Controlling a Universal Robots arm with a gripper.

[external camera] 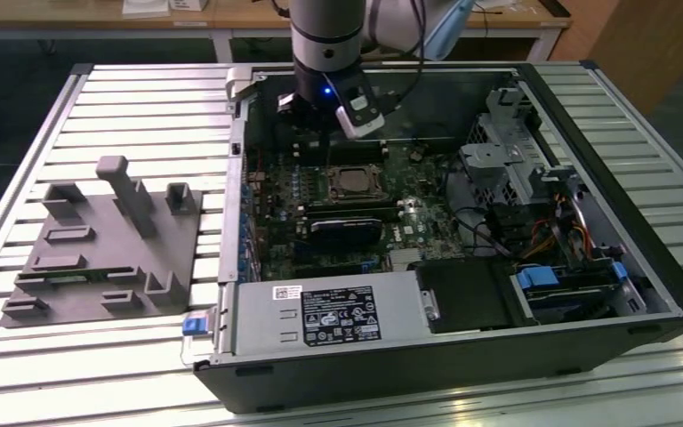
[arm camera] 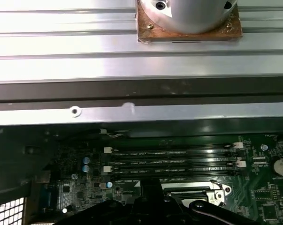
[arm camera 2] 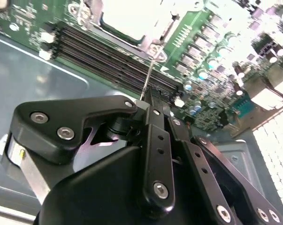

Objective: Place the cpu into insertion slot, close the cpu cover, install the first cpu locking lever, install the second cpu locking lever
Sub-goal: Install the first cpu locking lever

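The cpu (external camera: 351,182) lies in the insertion slot of the green motherboard (external camera: 419,222), and its silvery-tan top shows through the window of the cpu cover (external camera: 328,184), which lies flat over it. In the second wrist view the cover (arm camera 2: 165,29) glares bright. A thin wire locking lever (arm camera 2: 149,77) runs from the socket's corner down to my gripper (arm camera 2: 148,99), whose black fingers (arm camera 2: 155,136) meet on the lever's free end. In the exterior view my gripper (external camera: 320,142) hangs inside the case just beyond the socket.
The open computer case (external camera: 235,178) lies on a slatted aluminium table. Black memory slots (arm camera: 174,159) run beside the socket. A labelled silver-grey box (external camera: 330,316), a drive cage (external camera: 508,151) and cables (external camera: 555,231) crowd the case. A grey fixture (external camera: 104,245) stands at the exterior view's left.
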